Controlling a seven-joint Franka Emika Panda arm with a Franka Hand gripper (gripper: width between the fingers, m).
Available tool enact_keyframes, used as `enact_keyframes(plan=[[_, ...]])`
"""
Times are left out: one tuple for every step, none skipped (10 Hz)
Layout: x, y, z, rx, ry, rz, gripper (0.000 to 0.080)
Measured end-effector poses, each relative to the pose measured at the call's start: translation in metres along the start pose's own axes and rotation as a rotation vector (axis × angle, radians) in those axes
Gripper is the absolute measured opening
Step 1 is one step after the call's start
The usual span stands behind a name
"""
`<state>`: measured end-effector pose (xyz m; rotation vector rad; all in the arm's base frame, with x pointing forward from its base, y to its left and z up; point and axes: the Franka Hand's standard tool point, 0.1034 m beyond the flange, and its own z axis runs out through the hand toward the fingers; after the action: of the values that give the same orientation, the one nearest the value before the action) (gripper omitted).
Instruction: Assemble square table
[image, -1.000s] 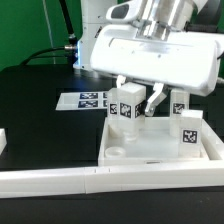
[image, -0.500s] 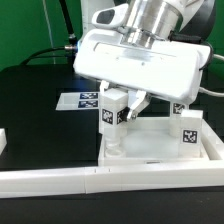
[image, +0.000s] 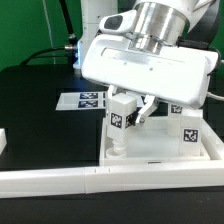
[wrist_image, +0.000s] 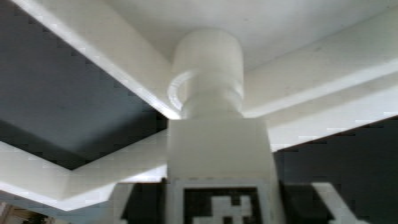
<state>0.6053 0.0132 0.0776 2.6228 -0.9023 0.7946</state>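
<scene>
The square tabletop (image: 160, 158) is a white tray with a raised rim, lying on the black table against the front wall. My gripper (image: 132, 110) is shut on a white tagged leg (image: 121, 114) and holds it nearly upright. The leg's round lower end is at the tray's front corner socket (image: 116, 152) on the exterior view's left. I cannot tell how deep it sits. In the wrist view the leg (wrist_image: 214, 110) runs from my gripper (wrist_image: 222, 205) down to the tray corner (wrist_image: 111, 52). Two more legs (image: 189, 132) (image: 178, 108) stand on the tray's right side.
The marker board (image: 84, 99) lies flat behind the tray on the exterior view's left. A long white barrier wall (image: 90, 183) runs along the front edge. A small white piece (image: 3, 143) sits at the far left. Cables hang at the back.
My gripper has carried the leg toward the exterior view's left and lowered it, bringing its round end down to the tray's front left corner socket.
</scene>
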Motion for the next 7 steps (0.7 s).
enact_keyframes(plan=[[0.0009, -0.0005, 0.0006, 0.004, 0.01, -0.003, 0.0287], [0.0015, -0.0008, 0.001, 0.008, 0.016, -0.006, 0.0287], [0.0016, -0.0007, 0.001, 0.008, 0.016, -0.007, 0.0287], [0.0021, 0.0, 0.0013, 0.007, 0.016, -0.013, 0.0287], [0.003, 0.0019, 0.0025, 0.004, 0.016, -0.02, 0.0287], [0.0032, 0.0033, 0.0036, 0.001, 0.016, -0.024, 0.0287], [0.0029, 0.0037, 0.0041, 0.0, 0.016, -0.025, 0.0287]])
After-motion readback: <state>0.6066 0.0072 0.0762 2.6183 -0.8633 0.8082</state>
